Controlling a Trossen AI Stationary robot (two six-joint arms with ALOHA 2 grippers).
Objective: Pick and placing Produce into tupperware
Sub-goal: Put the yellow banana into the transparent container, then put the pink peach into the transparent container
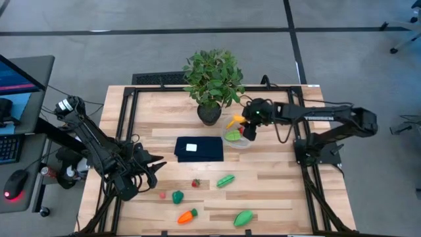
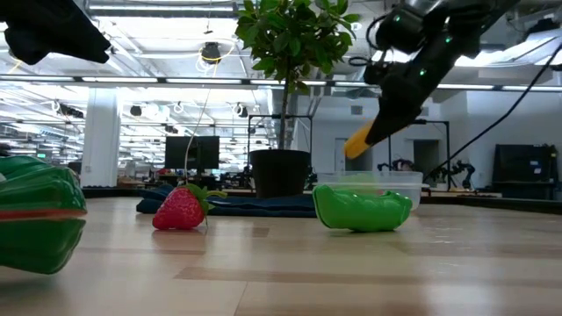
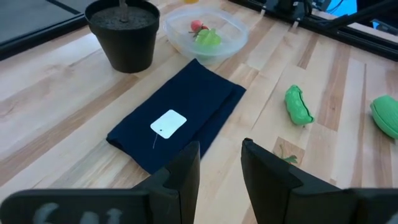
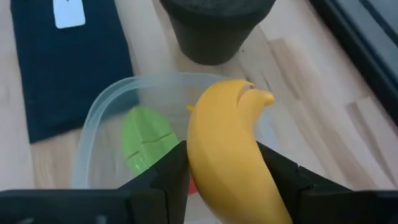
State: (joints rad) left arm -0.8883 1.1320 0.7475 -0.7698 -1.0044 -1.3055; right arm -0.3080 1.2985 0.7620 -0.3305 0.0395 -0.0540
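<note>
Centrally, the right gripper (image 4: pixel 219 177) grasps a smooth, curved yellow banana (image 4: pixel 231 149) between its two dark fingers, holding it just above the round clear tupperware (image 1: pixel 245 142), which stands right of the dark blue cloth (image 1: pixel 199 149) and just near-right of the potted plant (image 1: pixel 212 82). Inside the container lie a flat green piece (image 4: pixel 146 143) and a small red piece (image 3: pixel 197 25); whether the red piece is a berry cannot be told from these views. The banana's blunt tip points toward the plant's black pot, and in the low view it hangs clear of the container rim. Remaining produce lies on the near half of the wooden table (image 1: pixel 276 191), well apart from the right gripper: a green pod (image 1: pixel 225 180), a strawberry (image 1: pixel 195 183), a tiny red berry (image 1: pixel 162 195), a dark green piece (image 1: pixel 177 196), an orange carrot (image 1: pixel 187 215) with green top, and a ribbed green piece (image 1: pixel 243 218). At the near left, the left gripper (image 1: pixel 155 164) waits with fingers parted, grasping nothing.
</note>
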